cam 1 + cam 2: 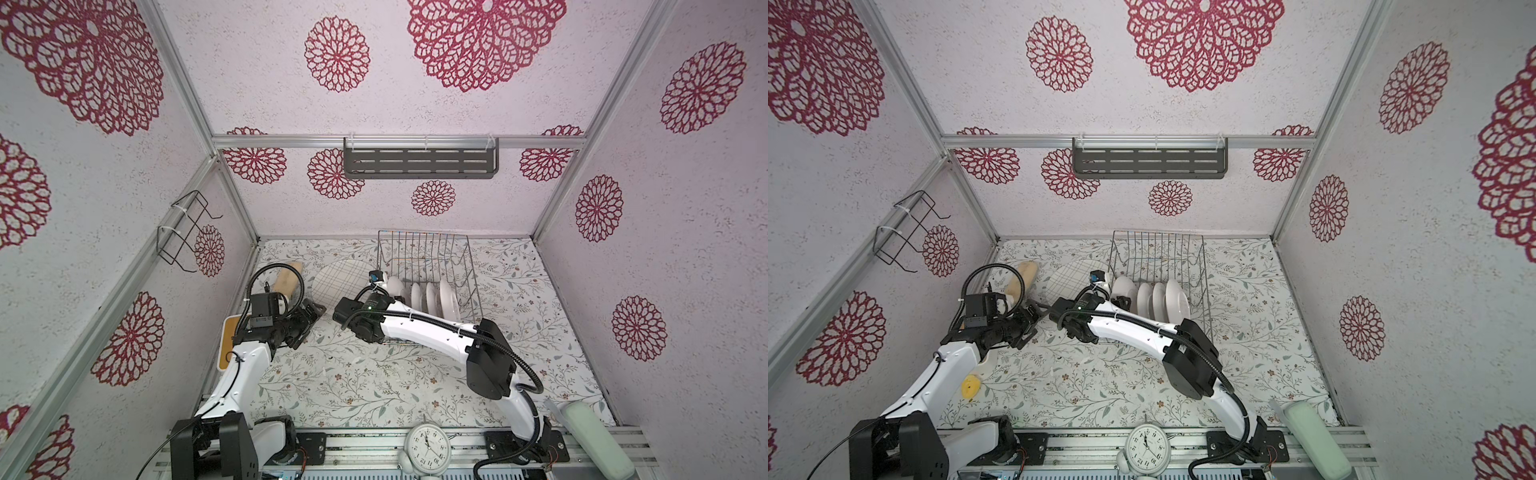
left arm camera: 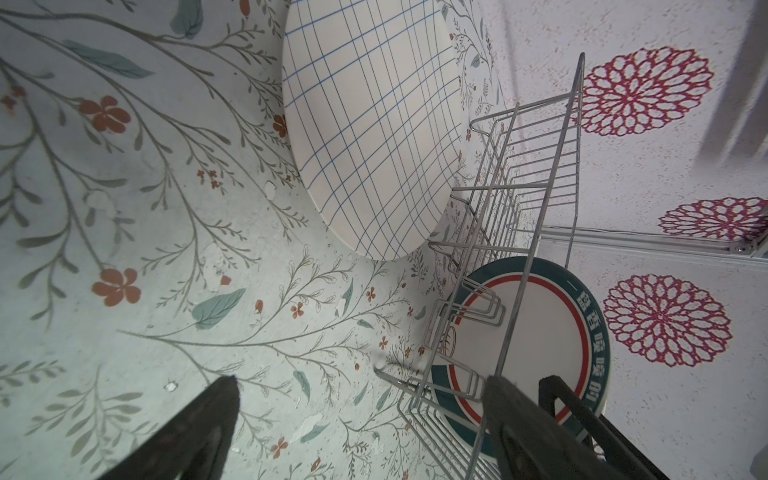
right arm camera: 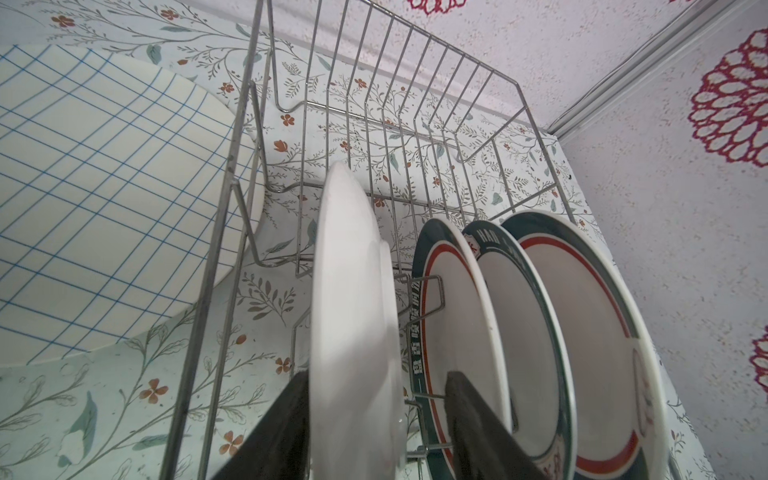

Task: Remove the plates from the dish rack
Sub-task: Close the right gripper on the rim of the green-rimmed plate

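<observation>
The end plate point(image 3: 353, 291) in the dish rack point(image 3: 223, 183) was straddled, unclamped, by the right gripper's point(image 3: 376, 386) half-open jaws; the left gripper point(image 2: 361, 415) was held wide and empty.

Four teal-rimmed plates point(image 3: 590, 324), one grid-lined plate point(image 1: 338, 282) — one dish rack point(image 1: 424, 249) — one clock point(image 1: 428, 446).

walls point(image 1: 395, 112): pale, speckled, big red flower medallions | corners: silver metal rails point(image 1: 291, 142) | back wall: grey slotted shelf point(image 1: 419, 162) | left wall: black wire holder point(image 1: 185, 232) | table point(image 1: 374, 382): leaf-and-flower print | front edge: white clock point(image 1: 428, 446) | light: soft, even
</observation>
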Motion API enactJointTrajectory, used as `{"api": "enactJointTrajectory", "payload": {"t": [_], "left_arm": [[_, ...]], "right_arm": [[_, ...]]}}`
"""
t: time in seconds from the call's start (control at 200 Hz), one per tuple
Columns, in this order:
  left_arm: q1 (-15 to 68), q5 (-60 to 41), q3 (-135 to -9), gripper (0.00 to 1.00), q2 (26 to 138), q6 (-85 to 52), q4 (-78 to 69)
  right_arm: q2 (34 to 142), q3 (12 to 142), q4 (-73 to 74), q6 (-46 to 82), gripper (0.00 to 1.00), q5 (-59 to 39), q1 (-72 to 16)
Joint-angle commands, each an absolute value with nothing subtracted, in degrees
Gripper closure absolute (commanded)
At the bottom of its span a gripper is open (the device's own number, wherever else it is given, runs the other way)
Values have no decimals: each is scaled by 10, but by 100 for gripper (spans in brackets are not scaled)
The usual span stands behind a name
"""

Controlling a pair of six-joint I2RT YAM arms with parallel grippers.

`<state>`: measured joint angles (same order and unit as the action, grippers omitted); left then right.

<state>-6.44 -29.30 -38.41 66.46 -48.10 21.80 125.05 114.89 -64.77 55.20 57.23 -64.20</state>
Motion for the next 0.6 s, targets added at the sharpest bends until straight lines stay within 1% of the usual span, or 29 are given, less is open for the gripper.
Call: {"api": "enactJointTrajectory", "payload": {"t": [0.0, 0.591], "left_arm": [[-70, -298, -382, 4, 664, -471, 213], [-70, -299, -383, 4, 664, -471, 213]], "right_arm": [[1252, 1165, -684, 597, 47, 608, -638], [1259, 1164, -703, 609, 55, 615, -636]]}}
